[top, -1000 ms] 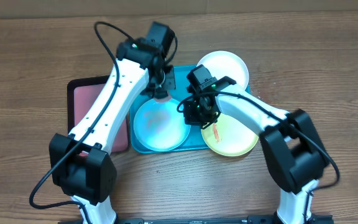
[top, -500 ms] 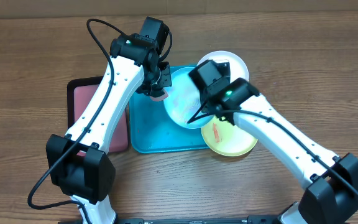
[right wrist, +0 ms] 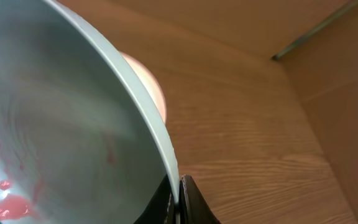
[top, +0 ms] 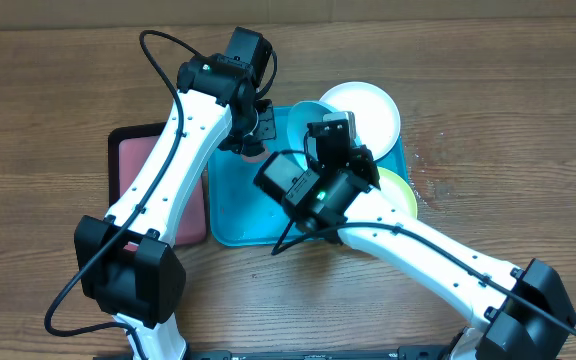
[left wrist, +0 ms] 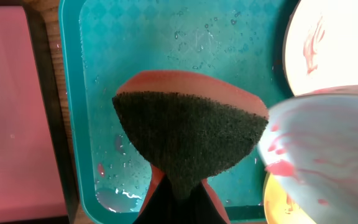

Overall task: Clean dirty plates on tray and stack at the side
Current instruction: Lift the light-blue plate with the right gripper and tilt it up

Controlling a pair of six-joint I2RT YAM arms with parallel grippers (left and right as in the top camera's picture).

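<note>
Both arms reach forward, the left gripper (top: 252,140) pointing down and clamped, the right gripper (right wrist: 179,190) just beside it, higher, pinched tight.

The light blue plate (top: 306,117) is up off the tray, tipped steeply on edge, with pink-red smears across its inner face and its rim pinched in the right gripper (right wrist: 179,198). The turquoise tray (top: 236,215) lies flat on the table, its floor wet with droplets and a few red specks. The white plate (top: 370,108), streaked red, sits at the tray's far right corner, and the yellow plate (top: 400,188) lies at its right edge, partly hidden.
</note>
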